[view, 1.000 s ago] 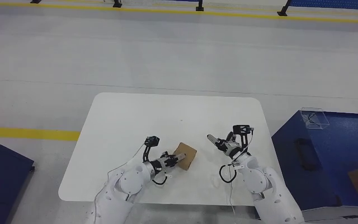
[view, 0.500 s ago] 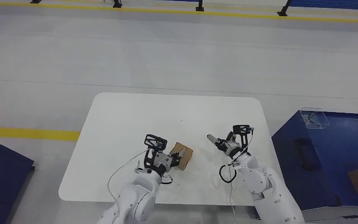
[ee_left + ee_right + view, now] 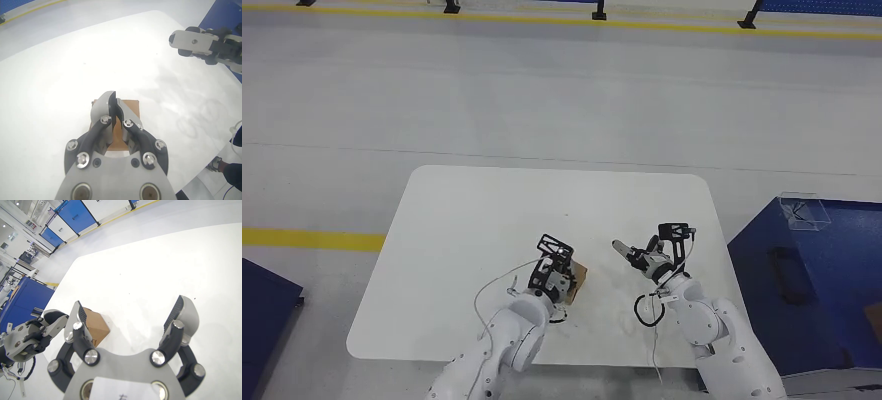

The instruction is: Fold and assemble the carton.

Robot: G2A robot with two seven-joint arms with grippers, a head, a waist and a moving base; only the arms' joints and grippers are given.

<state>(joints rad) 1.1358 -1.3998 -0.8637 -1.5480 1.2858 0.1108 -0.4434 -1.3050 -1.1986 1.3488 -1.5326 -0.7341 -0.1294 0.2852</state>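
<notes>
The brown carton (image 3: 581,271) stands as a small closed-looking box on the white table (image 3: 462,220), near its front middle. My left gripper (image 3: 563,281) is on top of the carton (image 3: 133,108), its fingers (image 3: 105,106) shut pad against pad with nothing between them. My right gripper (image 3: 626,250) hovers a short way to the right of the carton (image 3: 96,321), apart from it. It (image 3: 130,306) is open with nothing between the fingers. From the right wrist, the left gripper (image 3: 47,321) shows against the carton's far side.
A blue cabinet (image 3: 812,285) stands just off the table's right edge, another blue one (image 3: 262,300) off the left. The table's back and left parts are bare white surface. A loose cable loop (image 3: 645,310) hangs by the right arm.
The left arm has swung to the right, and its gripper now sits over the carton instead of beside its left edge. The right arm has not moved.
</notes>
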